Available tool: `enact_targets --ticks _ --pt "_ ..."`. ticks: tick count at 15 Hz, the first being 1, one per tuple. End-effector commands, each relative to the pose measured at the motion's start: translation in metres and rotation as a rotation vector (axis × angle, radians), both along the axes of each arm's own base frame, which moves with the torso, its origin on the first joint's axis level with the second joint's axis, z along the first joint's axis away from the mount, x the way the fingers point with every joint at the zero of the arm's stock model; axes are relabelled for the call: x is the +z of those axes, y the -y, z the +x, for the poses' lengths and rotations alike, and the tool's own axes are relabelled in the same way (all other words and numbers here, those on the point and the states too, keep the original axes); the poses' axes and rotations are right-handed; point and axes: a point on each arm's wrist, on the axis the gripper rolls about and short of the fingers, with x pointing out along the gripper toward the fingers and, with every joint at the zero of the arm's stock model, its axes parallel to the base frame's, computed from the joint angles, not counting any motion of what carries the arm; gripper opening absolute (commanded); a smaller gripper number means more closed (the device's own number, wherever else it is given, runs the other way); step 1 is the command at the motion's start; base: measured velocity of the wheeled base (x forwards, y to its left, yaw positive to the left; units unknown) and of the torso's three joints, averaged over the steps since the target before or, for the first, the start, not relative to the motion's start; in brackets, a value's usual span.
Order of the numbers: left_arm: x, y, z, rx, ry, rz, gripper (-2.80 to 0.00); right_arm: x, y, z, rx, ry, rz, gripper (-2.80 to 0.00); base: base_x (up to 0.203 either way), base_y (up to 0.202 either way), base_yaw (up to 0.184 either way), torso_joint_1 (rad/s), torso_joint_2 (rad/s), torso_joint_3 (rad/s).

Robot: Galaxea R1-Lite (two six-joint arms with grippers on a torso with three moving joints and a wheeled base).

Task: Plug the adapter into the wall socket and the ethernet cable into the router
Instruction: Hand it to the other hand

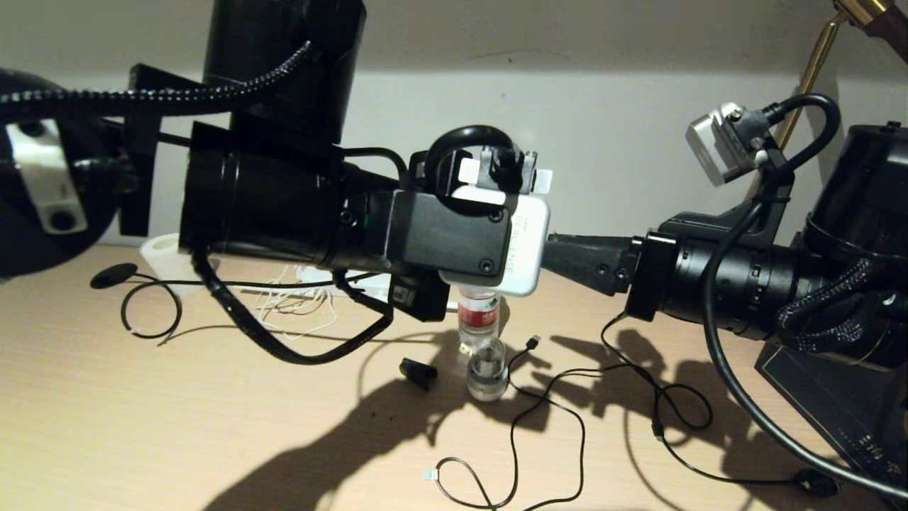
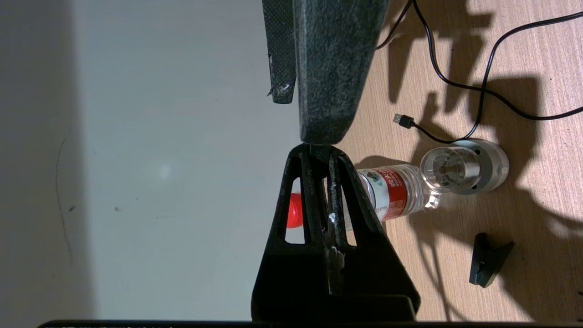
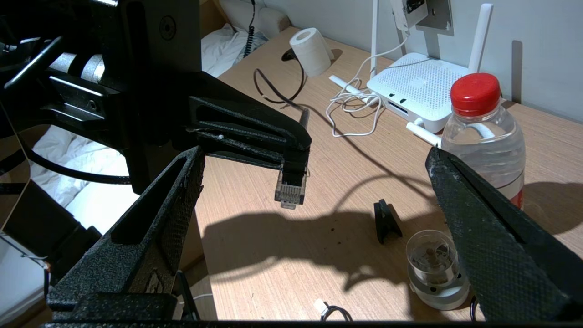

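My left gripper (image 3: 297,148) is shut on the ethernet cable's clear connector (image 3: 290,187), held above the desk with its contacts facing my right gripper. My right gripper (image 3: 314,159) stands open just in front of that connector, one finger on each side. The ethernet cable trails back to its round black disc end (image 1: 113,275). The white router (image 3: 419,86) lies against the wall, its dark ports facing the desk. Above it is the grey wall socket (image 3: 439,13), with the white adapter (image 3: 405,11) at its edge and its thin cord (image 3: 355,93) hanging down.
A red-capped water bottle (image 3: 483,132) stands just past my right finger, with a clear-topped silver device (image 3: 435,269) and a black clip (image 3: 386,221) near it. A paper roll (image 3: 312,57) sits far back. A USB-tipped cable (image 1: 534,342) loops over the front of the desk.
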Motion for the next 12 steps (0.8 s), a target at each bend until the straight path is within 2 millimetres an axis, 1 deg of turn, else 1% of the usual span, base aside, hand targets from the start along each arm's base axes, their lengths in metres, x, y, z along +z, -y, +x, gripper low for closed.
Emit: enact_targets --ticks 1,8,9,12 --pt "0.0008 -0.0005 -0.0005 -0.003 0.008 0.002 -2.8 0.0005 0.0 -0.0008 0.004 0.001 0.004 0.0 0.0 0.0 0.0 0.0 0.0 0.0" --pt "0.0019 -0.0002 -0.0002 -0.003 0.012 -0.003 -2.8 0.0004 -0.0039 -0.0039 0.021 0.001 0.004 0.0 0.0 0.0 0.0 0.0 0.0 0.0" --pt "0.0019 -0.0002 -0.0002 -0.003 0.012 -0.003 -2.8 0.0005 -0.0039 -0.0039 0.021 0.001 0.005 -2.8 0.0 0.0 0.0 0.0 0.0 0.0" --pt "0.0016 -0.0002 -0.0002 -0.004 0.01 -0.001 -2.8 0.0006 -0.0042 -0.0035 0.021 -0.001 0.006 -2.8 0.0 0.0 0.0 0.0 0.0 0.0"
